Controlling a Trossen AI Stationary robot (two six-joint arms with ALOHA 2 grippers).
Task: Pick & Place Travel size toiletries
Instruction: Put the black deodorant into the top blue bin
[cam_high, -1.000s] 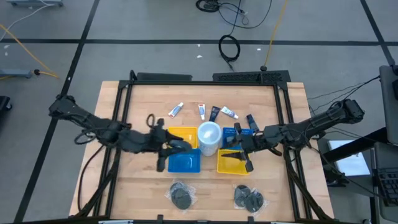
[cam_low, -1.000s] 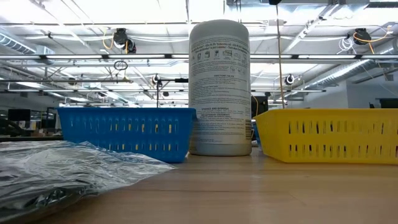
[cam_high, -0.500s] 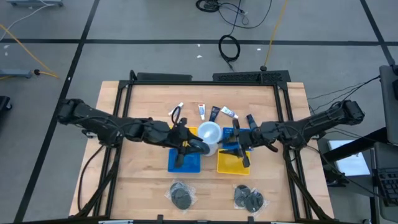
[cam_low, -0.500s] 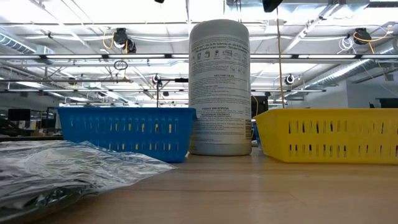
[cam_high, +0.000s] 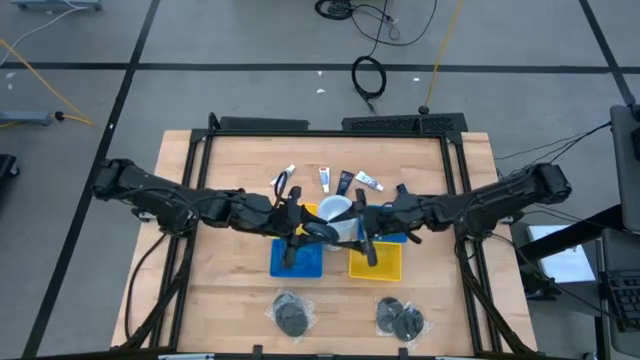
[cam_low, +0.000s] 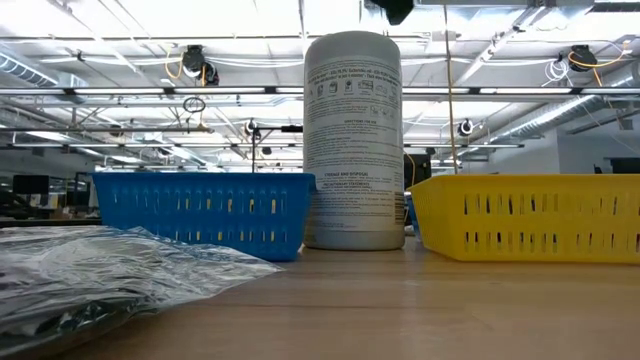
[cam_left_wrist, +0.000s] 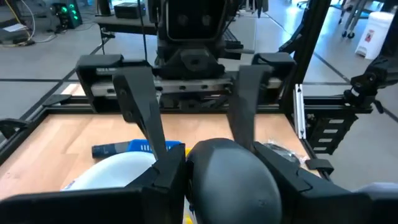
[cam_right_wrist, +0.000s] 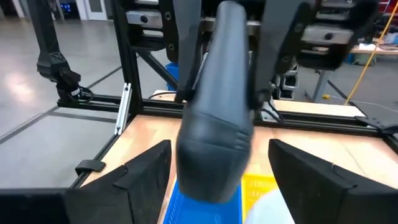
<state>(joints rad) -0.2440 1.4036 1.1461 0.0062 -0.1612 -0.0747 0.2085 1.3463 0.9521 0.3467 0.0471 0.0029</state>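
A dark tube (cam_right_wrist: 216, 118), one of the toiletries, hangs in the air above the white tub (cam_high: 335, 212), with my left gripper (cam_high: 318, 232) shut on it. My right gripper (cam_right_wrist: 217, 149) faces it from the table's right, open. Its fingers (cam_left_wrist: 143, 109) stand on either side of the tube's free end with gaps showing. More small tubes (cam_high: 324, 178) lie in a row at the far side. Dark round pieces in clear wrap (cam_high: 290, 315) lie at the near edge. My left gripper pinches the dark tube between its two fingers (cam_right_wrist: 186, 56), on the end (cam_right_wrist: 224, 37) that is away from the right gripper. The fingers come level from the table's left and lie along the tube. The tube sticks out level toward the right gripper, lifted clear.
A blue basket (cam_high: 296, 260) and a yellow basket (cam_high: 378, 262) sit left and right of the tub on its near side. Another yellow one (cam_high: 300, 212) and blue one (cam_high: 375, 212) lie behind them. Clear wrap (cam_low: 100, 275) fills the low view's near left.
My left gripper has carried the dark tube toward the table's right, up to the white tub, then kept still. My right gripper has moved toward the table's left until its fingers stand around the tube's free end.
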